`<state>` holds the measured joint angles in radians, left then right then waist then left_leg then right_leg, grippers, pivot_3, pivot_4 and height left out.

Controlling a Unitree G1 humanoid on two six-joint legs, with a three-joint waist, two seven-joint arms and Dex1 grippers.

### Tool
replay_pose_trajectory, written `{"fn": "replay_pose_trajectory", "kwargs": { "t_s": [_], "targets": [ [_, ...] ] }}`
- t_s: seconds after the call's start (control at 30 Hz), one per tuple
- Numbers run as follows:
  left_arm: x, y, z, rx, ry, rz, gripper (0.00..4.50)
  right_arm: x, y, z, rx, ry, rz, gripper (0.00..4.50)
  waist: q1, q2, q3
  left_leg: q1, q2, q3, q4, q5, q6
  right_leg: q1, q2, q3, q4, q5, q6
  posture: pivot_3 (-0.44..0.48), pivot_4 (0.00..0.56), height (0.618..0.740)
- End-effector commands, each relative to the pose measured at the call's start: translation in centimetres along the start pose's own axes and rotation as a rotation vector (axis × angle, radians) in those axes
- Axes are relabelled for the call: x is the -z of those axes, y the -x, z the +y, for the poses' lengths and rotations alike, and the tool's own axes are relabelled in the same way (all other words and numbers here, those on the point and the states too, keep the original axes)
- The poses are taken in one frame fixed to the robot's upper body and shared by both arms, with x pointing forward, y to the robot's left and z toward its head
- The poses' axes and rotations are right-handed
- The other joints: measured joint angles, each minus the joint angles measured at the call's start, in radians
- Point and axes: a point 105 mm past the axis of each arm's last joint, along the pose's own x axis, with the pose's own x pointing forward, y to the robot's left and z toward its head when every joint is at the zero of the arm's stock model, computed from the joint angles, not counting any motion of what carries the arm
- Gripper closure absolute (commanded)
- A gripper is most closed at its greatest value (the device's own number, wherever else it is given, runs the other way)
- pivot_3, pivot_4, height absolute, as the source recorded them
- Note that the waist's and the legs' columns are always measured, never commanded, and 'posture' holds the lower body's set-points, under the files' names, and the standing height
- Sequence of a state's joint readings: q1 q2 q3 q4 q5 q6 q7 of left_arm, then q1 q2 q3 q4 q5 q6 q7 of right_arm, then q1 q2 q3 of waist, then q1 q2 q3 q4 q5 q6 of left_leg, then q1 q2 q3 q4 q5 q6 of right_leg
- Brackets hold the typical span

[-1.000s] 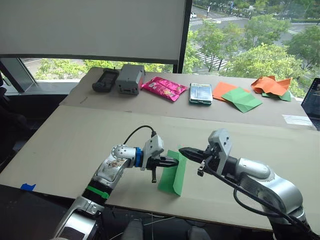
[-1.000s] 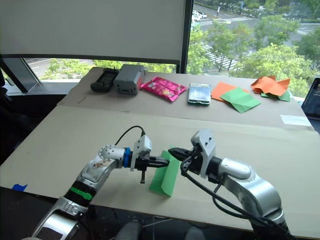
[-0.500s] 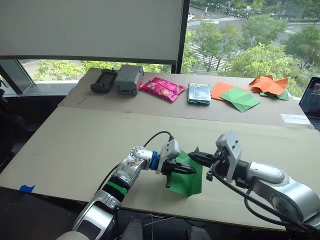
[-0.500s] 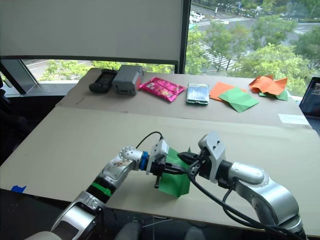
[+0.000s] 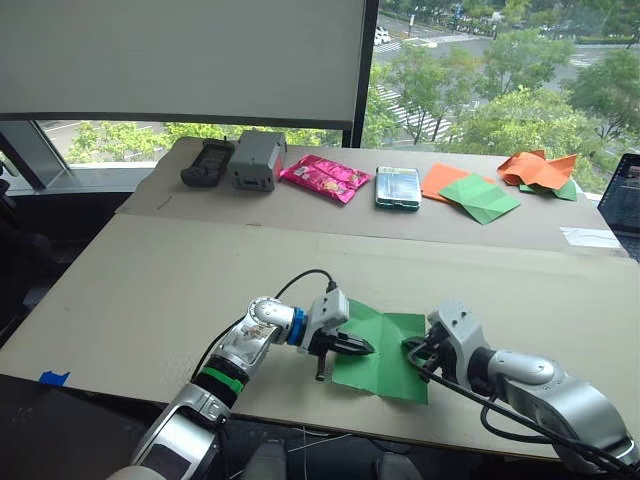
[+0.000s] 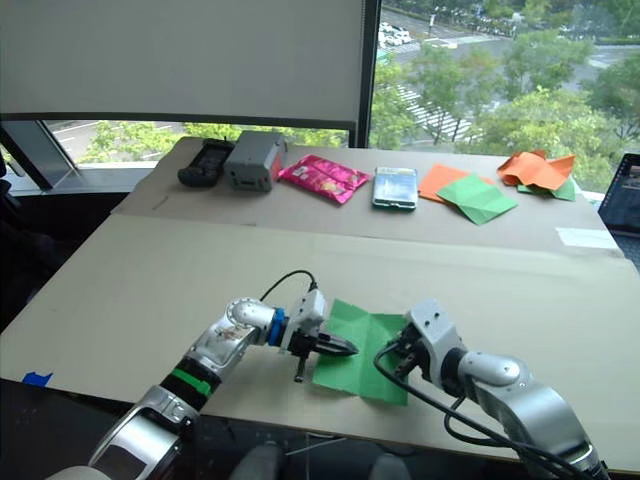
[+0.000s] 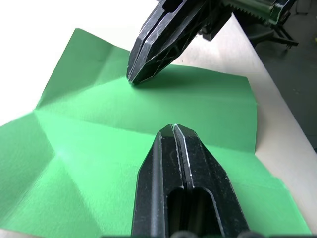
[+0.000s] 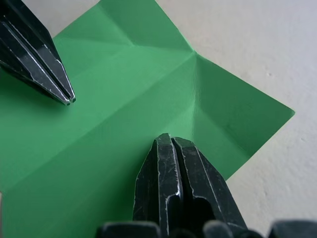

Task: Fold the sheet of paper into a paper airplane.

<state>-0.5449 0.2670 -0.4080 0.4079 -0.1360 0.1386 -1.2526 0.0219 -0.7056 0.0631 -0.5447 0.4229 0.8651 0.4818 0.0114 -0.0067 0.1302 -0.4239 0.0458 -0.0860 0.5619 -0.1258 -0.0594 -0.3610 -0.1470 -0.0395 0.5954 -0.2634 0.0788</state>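
The sheet of paper [image 5: 385,342], bright green with several crease lines, lies opened out flat on the beige table [image 5: 150,290] near its front edge. My left gripper [image 5: 366,349] is shut, and its tip rests on the sheet's left part. From the other side my right gripper [image 5: 409,347] is also shut, tip down on the sheet's right part. In the left wrist view the left fingertips [image 7: 173,130] sit on the green sheet [image 7: 89,148] with the right gripper [image 7: 134,79] facing them. The right wrist view has its own shut gripper [image 8: 168,139] over the creases.
Along the table's far side lie a black device [image 5: 207,162], a grey box [image 5: 257,158], a pink snack packet [image 5: 328,178], a small flat box with a clear lid, a paler green folded paper [image 5: 480,197] on an orange sheet, and crumpled orange paper [image 5: 538,170].
The sheet was held upright and folded between both grippers; now it is spread flat on the table. Both grippers have come down with their tips on it.
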Motion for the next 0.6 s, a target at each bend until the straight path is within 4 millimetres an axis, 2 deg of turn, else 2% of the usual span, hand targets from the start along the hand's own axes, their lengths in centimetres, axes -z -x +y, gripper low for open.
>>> {"fn": "replay_pose_trajectory", "kwargs": {
  "t_s": [0.03,0.3,0.43,0.5,0.6],
  "targets": [
    [0.9,0.4,0.4,-0.046,-0.037,0.04,4.5,-0.1,-0.1,-0.1,0.01,0.022,-0.024,4.46,0.0,0.0,0.0,0.0,0.0,0.0,0.0,0.0,0.0,0.0,0.0,0.0,0.0,0.0,0.0,0.0,0.15,0.713],
    [3.9,0.7,0.4,-0.092,-0.068,0.16,4.5,2.0,-0.6,-0.2,0.041,0.025,0.04,4.46,0.0,0.001,-0.005,0.002,0.0,0.0,0.001,0.0,-0.001,0.004,0.0,0.0,-0.001,0.0,0.0,0.0,0.15,0.713],
    [5.1,1.0,-0.1,-0.091,-0.09,0.205,4.5,2.1,-0.8,-0.1,0.043,0.021,0.036,4.46,-0.001,0.0,-0.008,0.004,0.0,0.0,0.001,-0.001,-0.001,0.006,0.0,0.0,-0.001,0.0,0.0,0.0,0.15,0.713],
    [4.9,1.3,-0.1,-0.106,-0.09,0.185,4.5,1.8,-0.8,-0.1,0.053,0.019,0.011,4.46,-0.002,-0.001,-0.009,0.006,0.001,0.0,0.001,-0.001,-0.001,0.007,0.0,0.0,-0.001,0.0,0.0,0.0,0.15,0.713],
    [3.5,2.1,0.1,-0.137,-0.085,0.119,4.5,0.2,-0.6,-0.3,0.075,-0.007,-0.08,4.46,-0.009,-0.001,-0.009,0.007,0.001,0.0,0.0,-0.001,-0.001,0.007,0.0,0.0,-0.001,0.0,0.0,0.0,0.15,0.713]
  ]
}}
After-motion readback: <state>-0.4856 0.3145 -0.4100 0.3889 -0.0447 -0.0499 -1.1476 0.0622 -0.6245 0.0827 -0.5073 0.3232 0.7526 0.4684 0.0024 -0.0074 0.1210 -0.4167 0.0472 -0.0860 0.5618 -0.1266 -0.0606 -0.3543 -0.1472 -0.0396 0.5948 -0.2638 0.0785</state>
